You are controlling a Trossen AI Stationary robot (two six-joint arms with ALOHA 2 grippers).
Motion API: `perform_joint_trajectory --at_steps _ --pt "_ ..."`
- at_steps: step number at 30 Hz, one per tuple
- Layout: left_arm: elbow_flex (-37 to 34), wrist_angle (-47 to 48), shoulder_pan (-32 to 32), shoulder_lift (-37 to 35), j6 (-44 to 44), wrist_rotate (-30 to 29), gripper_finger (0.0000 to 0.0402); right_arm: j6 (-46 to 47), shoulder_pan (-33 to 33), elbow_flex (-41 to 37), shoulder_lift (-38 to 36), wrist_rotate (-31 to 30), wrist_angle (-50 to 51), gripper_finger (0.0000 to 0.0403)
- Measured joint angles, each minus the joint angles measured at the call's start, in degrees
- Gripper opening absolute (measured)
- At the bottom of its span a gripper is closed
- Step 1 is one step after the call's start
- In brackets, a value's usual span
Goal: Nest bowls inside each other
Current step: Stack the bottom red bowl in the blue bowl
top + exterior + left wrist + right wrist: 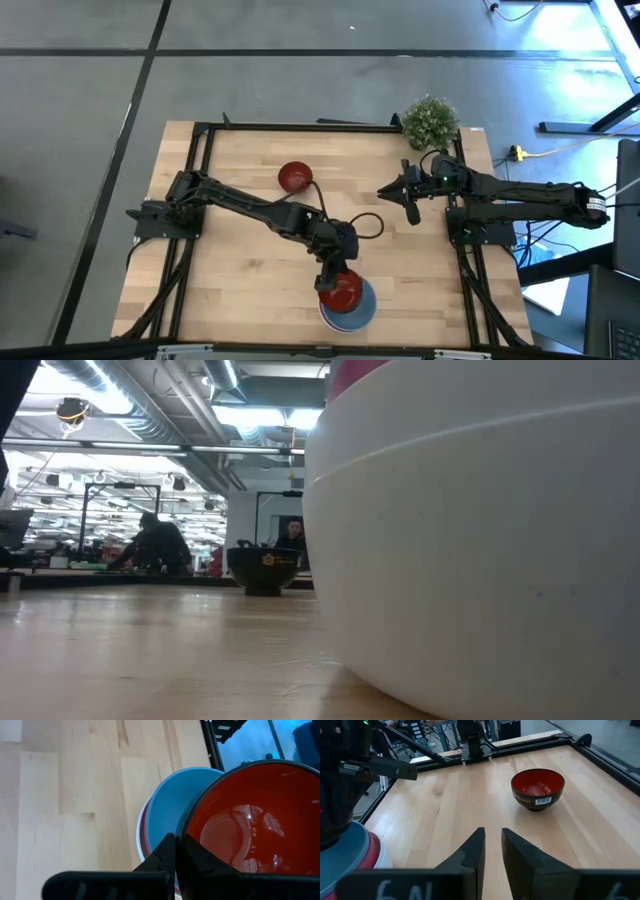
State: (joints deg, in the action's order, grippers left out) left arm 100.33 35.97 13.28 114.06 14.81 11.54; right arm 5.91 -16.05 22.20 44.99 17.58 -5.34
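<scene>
High view, left claw [333, 283] gripping red bowl [343, 291]

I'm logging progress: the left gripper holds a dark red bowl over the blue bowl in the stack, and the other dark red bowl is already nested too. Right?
Not quite. The other dark red bowl stands alone on the table, as the high view shows. The left gripper does hold a dark red bowl over the blue bowl.

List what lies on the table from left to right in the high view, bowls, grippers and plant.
Lone dark red bowl → left gripper holding a second dark red bowl over the stack topped by the blue bowl → right gripper, its fingers a little apart → green potted plant.
</scene>
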Motion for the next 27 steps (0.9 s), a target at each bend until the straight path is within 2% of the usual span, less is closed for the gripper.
perform_joint_trajectory --at_steps 19,27 --pt "0.1 -3.41 1.65 4.89 0.26 -1.57 0.0001 3.97 0.0 0.02 0.0 -0.02 -0.43 0.0065" --pt "-0.09 -3.85 2.61 6.75 1.31 1.4 0.0015 4.57 0.58 0.04 -0.11 -0.01 -0.4 0.0065"
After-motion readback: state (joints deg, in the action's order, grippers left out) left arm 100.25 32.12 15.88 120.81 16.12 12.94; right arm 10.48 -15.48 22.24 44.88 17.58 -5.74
